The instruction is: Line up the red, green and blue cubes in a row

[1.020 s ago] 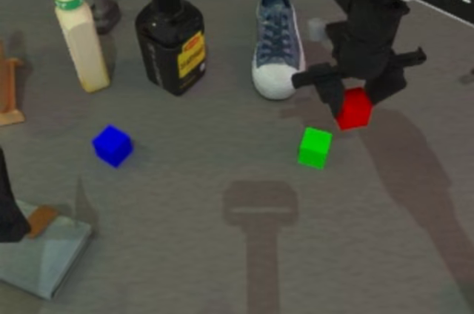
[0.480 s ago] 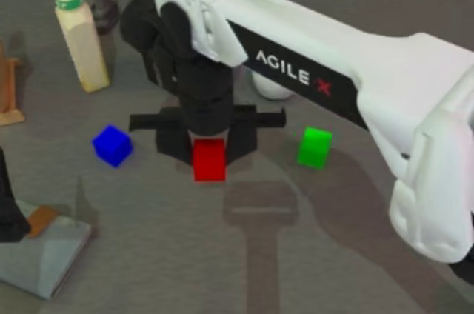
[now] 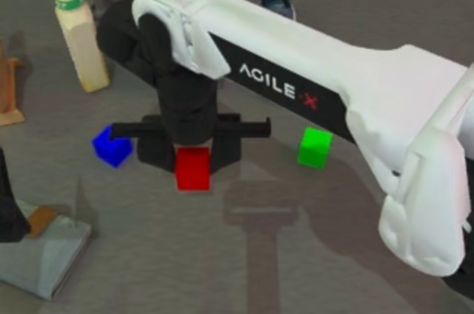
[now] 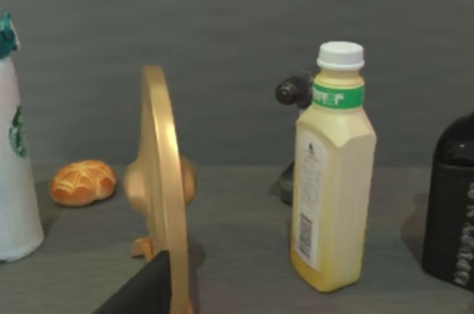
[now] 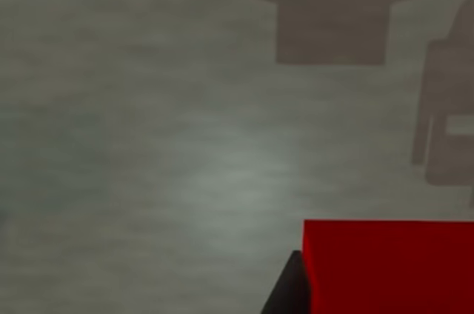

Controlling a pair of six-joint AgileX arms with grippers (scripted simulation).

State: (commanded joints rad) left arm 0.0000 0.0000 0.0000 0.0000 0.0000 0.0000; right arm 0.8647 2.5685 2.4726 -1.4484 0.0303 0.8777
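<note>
Red cube (image 3: 192, 168) now nearer blue cube (image 3: 111, 147)

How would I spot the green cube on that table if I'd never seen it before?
Start from the big white right arm reaching across the table. Just below its forearm, towards the table's right side, sits the green cube, alone on bare grey surface. The red cube is held in the right gripper fingers and the blue cube lies far left; only this one is bright green.
</note>
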